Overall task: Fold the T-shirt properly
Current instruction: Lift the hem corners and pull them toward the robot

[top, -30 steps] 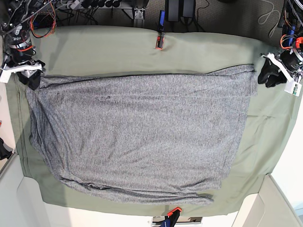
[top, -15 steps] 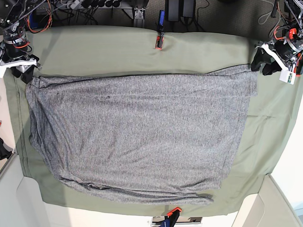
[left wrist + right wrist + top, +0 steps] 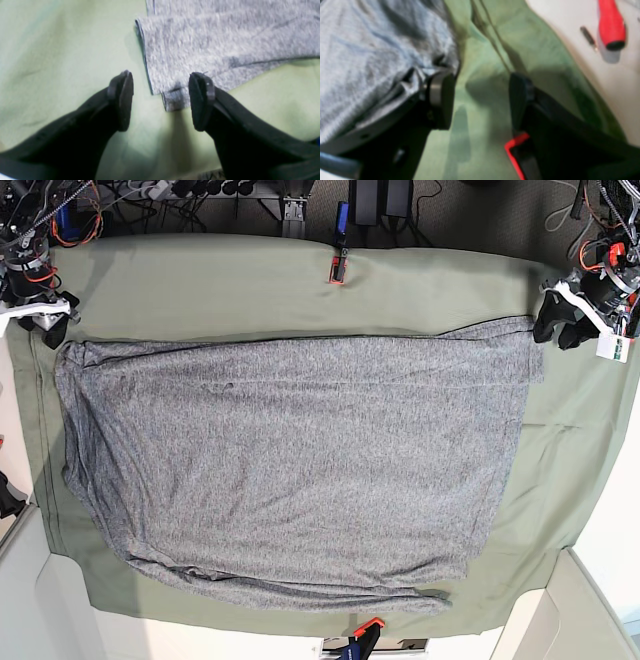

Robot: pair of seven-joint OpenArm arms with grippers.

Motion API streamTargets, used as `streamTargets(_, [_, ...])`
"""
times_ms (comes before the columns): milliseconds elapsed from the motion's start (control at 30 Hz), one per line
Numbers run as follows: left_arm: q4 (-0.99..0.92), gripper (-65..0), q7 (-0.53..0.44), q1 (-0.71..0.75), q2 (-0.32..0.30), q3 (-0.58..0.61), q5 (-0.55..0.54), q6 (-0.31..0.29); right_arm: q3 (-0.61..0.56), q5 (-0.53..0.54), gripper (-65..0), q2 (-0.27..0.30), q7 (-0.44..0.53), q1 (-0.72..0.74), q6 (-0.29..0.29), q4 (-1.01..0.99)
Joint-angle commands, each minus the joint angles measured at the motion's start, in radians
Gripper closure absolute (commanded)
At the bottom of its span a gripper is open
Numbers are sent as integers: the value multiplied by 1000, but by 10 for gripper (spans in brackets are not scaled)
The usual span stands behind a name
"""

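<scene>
The heather-grey T-shirt (image 3: 290, 470) lies spread flat on the olive-green cloth (image 3: 200, 280), folded over along its far edge. My left gripper (image 3: 556, 320) hovers just off the shirt's far right corner. In the left wrist view this gripper (image 3: 161, 100) is open, and the shirt's corner (image 3: 175, 100) lies loose on the cloth below the gap. My right gripper (image 3: 50, 322) sits at the far left corner. Its wrist view shows it (image 3: 480, 100) open over bare cloth, one finger (image 3: 442, 100) against the bunched shirt edge (image 3: 382, 62).
A red clamp (image 3: 336, 270) pins the cloth at the far edge and an orange one (image 3: 366, 626) at the near edge. A red-handled tool (image 3: 611, 25) lies on the white surface beyond the cloth's left side. Cables and electronics crowd the back.
Both grippers have opened wider; the right has drawn back outward and away, while the left has moved inward to the shirt's far right corner. The shirt has stayed spread flat.
</scene>
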Motion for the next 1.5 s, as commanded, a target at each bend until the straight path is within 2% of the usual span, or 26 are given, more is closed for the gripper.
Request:
streamTargets(0, [-2,-379,-19,-5,-12,-10,-12,-4,2,17,-346,10,11,10,10,-1])
streamTargets(267, [-25,-379,6,-24,-2,-5,5,-4,-1,31,-345,10,-5,49,10,-13])
streamTargets(567, [-25,-379,3,-24,1,71,24,-4,-39,30,-345,10,3,51,10,-13])
streamTargets(1000, [-25,-379,-3,-27,5,74,34,1,-41,28,-345,10,21,75,10,-15])
streamTargets(1200, [-25,-379,8,-27,6,81,26,1,-87,2,-345,10,19,85,10,-16])
streamTargets(1467, [-25,-378,8,-26,21,155,26,0,-117,-23,-345,2,22,85,8,-16])
